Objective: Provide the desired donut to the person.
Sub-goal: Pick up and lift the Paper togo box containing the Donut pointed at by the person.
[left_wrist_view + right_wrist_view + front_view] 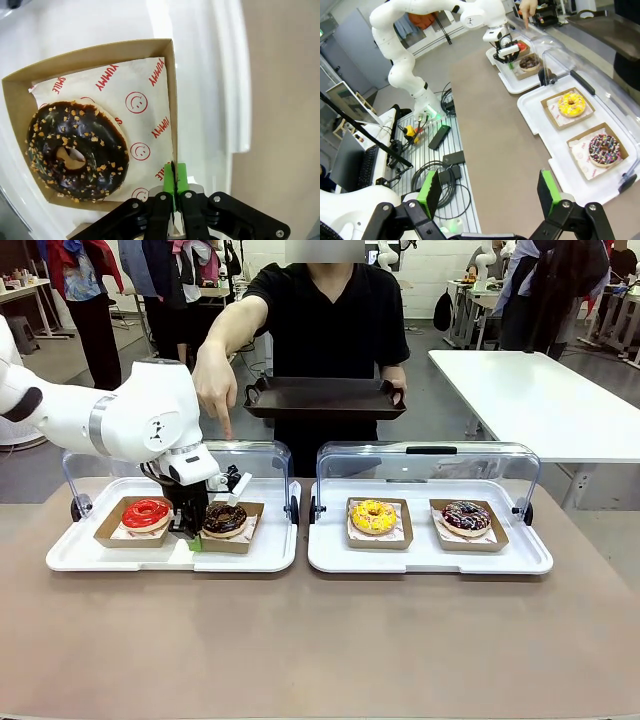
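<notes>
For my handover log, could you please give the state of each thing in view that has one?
Left gripper: jaws shut on the nut donut box wall.
Right gripper: jaws open, empty.
Left tray cover: raised open.
Right tray cover: raised open.
Black tray: held up by the person.
Pointing hand: index finger aimed down.
</notes>
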